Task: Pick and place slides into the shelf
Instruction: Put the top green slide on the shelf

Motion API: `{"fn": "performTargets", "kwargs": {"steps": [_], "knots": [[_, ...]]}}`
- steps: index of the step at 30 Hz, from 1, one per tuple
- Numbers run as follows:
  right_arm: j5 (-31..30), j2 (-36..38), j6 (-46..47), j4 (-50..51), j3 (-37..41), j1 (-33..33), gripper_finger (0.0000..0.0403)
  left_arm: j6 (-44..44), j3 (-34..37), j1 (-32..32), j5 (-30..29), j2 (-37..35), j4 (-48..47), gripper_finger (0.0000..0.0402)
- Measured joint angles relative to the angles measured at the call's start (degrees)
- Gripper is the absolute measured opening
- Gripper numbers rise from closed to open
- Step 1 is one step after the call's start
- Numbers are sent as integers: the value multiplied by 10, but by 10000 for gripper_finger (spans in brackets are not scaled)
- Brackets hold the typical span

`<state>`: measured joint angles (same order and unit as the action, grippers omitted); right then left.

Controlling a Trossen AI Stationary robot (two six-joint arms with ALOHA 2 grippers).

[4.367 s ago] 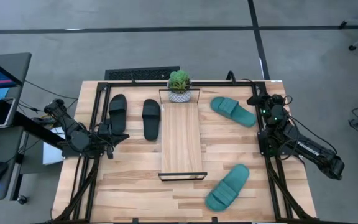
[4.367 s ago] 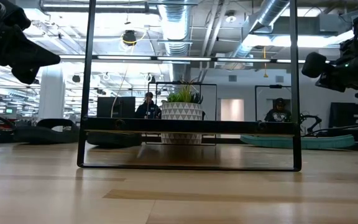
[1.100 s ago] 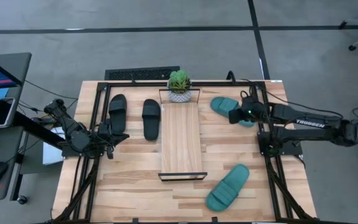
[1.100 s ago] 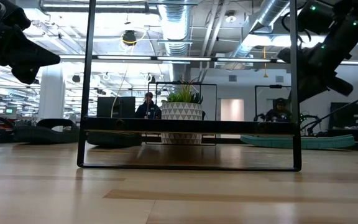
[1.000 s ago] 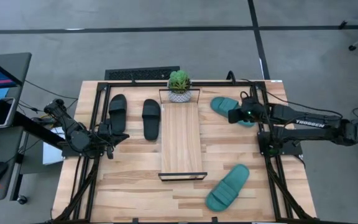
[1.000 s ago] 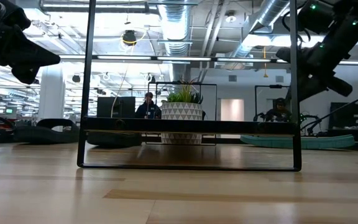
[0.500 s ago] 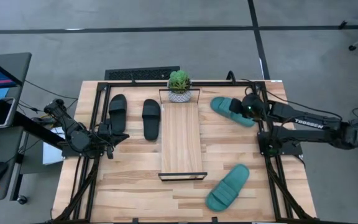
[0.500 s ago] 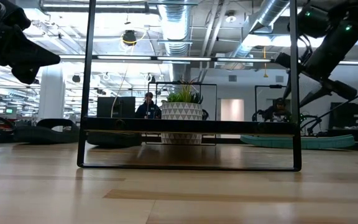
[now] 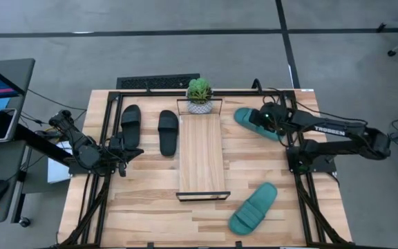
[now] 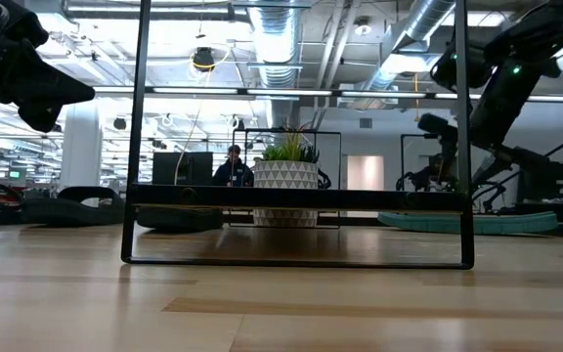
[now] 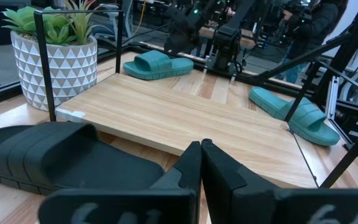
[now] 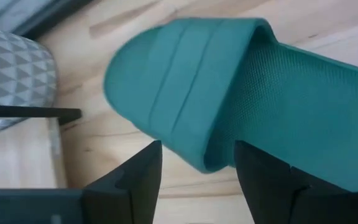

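Note:
The light-wood shelf (image 9: 201,155) lies mid-table, its black frame (image 10: 297,262) close in the low view. Two black slides (image 9: 130,124) (image 9: 168,131) rest sole-down on the table to its left. One teal slide (image 9: 253,207) lies near right, another (image 9: 244,117) far right. My right gripper (image 12: 194,180) hangs open over the far teal slide, a finger on either side of its strap end (image 12: 185,81); I cannot tell whether they touch. My left gripper (image 11: 201,163) is shut and holds nothing, by the table's left edge (image 9: 119,158), near a black slide (image 11: 61,158).
A small potted plant (image 9: 200,95) in a white patterned pot stands at the shelf's far end. Black frame rails (image 9: 106,138) run along the table's left and right sides. Bare tabletop (image 9: 150,207) lies in front of the black slides.
My right gripper has swung toward the table's middle and sunk over the far teal slide, its wrist rolling as it went. The slides and the shelf lie where they were.

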<state>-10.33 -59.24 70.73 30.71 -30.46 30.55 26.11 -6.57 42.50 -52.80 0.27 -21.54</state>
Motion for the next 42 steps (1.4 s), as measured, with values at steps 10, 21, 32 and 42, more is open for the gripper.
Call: {"fn": "performTargets", "kwargs": {"steps": [10, 21, 32, 42], "knots": [[13, -62, -22, -48, 0, 26, 191, 0, 0, 0, 0, 0, 0, 0], [15, -95, -47, -93, 0, 42, 178, 0, 0, 0, 0, 0, 0, 0], [13, -94, -62, -85, -1, 49, 60, 0, 0, 0, 0, 0, 0, 0], [7, -94, -114, -74, -2, 49, 6, 0, 0, 0, 0, 0, 0, 0]]}}
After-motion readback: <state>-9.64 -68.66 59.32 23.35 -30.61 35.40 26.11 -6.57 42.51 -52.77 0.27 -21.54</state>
